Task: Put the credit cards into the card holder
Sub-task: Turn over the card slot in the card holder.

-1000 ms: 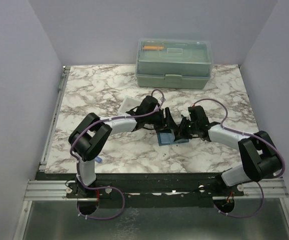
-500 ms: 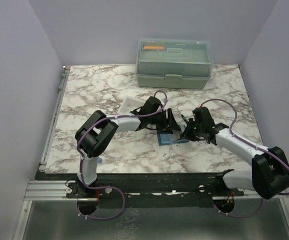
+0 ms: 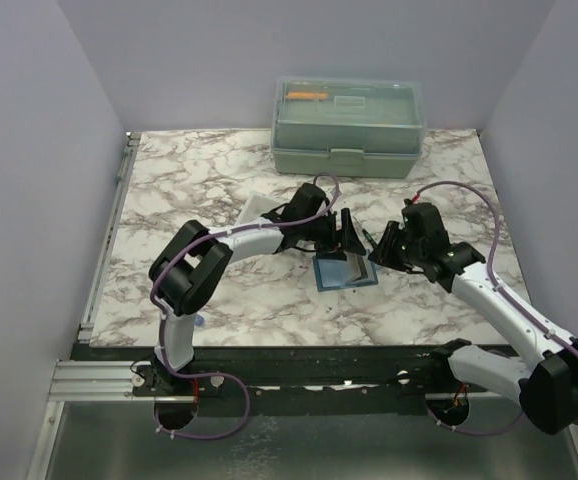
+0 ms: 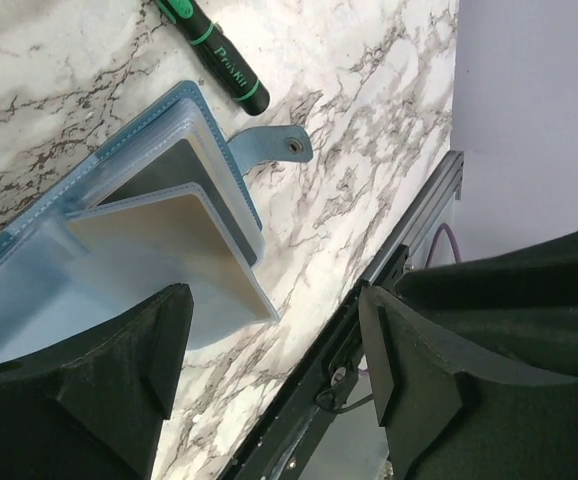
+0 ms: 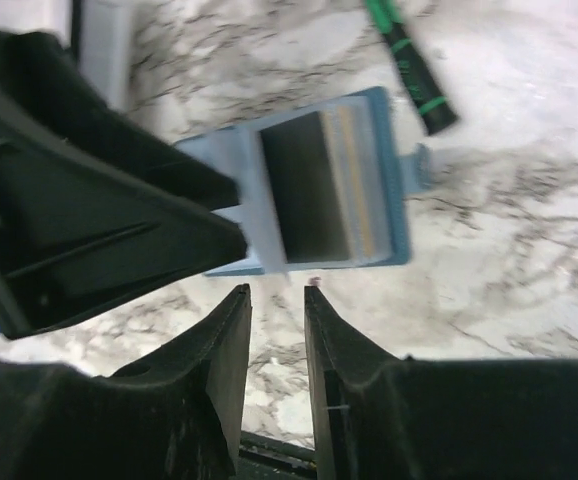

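The blue-teal folding card holder [image 3: 346, 273] lies open on the marble-patterned table [image 3: 199, 180], near the middle and towards the front edge. The thin green-black pen [image 3: 367, 238] lies just behind its right rear corner. The white rectangular plastic tray [image 3: 257, 210] sits behind and to the left, and the large pale green lidded plastic box [image 3: 349, 125] stands at the far edge. The left gripper [image 3: 346, 240] is over the holder's rear edge, while the right gripper [image 3: 380, 251] is just off its right side.

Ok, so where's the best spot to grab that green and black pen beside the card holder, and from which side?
Probably mid-barrel, coming straight down and pinching across the pen. It lies flat on the table, long and slim, and one end sits close to the snap tab of the card holder, so a sideways approach looks crowded.
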Action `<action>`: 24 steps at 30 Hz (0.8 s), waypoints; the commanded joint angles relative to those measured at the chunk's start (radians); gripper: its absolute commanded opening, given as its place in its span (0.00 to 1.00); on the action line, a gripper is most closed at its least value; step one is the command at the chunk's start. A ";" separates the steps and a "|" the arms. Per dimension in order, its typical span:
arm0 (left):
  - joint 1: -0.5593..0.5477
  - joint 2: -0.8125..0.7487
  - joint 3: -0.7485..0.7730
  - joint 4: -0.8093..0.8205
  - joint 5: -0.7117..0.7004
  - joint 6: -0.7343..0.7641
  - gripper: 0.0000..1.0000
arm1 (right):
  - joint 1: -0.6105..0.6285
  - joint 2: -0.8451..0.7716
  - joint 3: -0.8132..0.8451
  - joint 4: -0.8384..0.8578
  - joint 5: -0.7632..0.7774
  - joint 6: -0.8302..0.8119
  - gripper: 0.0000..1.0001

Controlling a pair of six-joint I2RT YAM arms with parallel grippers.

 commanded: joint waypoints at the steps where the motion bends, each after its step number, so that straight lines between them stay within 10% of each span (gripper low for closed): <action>1: 0.013 -0.025 0.032 -0.058 0.003 0.028 0.74 | -0.004 0.043 0.007 0.120 -0.221 -0.058 0.31; 9: 0.051 -0.109 -0.014 -0.127 -0.080 0.082 0.75 | -0.005 0.179 -0.032 0.284 -0.325 -0.032 0.09; 24: 0.109 -0.301 -0.058 -0.279 -0.128 0.163 0.75 | -0.004 0.350 -0.071 0.190 0.021 0.010 0.07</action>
